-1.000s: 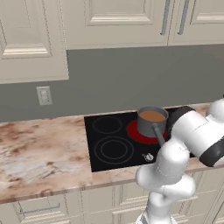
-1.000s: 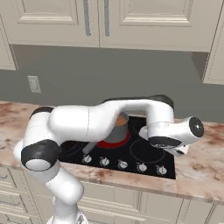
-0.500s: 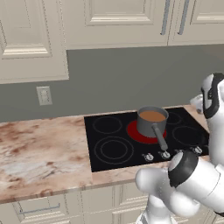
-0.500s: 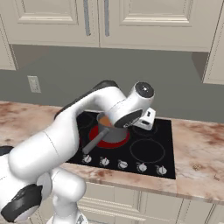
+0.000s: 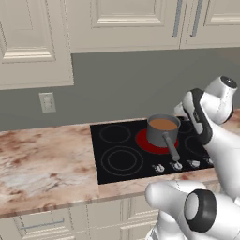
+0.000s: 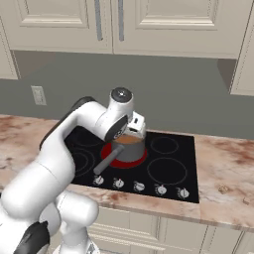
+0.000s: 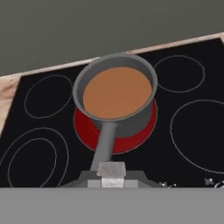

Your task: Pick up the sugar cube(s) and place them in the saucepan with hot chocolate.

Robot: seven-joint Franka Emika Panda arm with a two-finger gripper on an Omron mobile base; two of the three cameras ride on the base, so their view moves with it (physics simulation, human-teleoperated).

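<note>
Since half a second ago the arm has swung again: in the right base view the hand [image 6: 138,124] now sits at centre frame just above the back rim of the saucepan [image 6: 129,149], where before it hung further right over the cooktop [image 6: 173,171]. In the left base view the arm stands at the right edge, with the hand [image 5: 180,110] just right of and above the pan.

In the hand view a small pale grey sugar cube [image 7: 111,170] sits at bottom centre, clamped between the two dark fingertips, which are drawn close together on it. Directly above it in that frame runs the saucepan's long grey handle, leading up to the saucepan [image 7: 115,95] in the upper middle. Hot chocolate [image 7: 117,92], smooth and light brown, fills the pan to near the rim.

The pan stands on a glowing red burner [image 7: 131,138] on the black cooktop; the other burner rings around it are dark. A row of knobs [image 6: 139,186] runs along the cooktop's front edge. The marbled bench [image 5: 44,159] spreads to the left in the left base view, with cream cabinets [image 5: 122,21] across the top and a wall socket [image 5: 47,102] at mid left.
</note>
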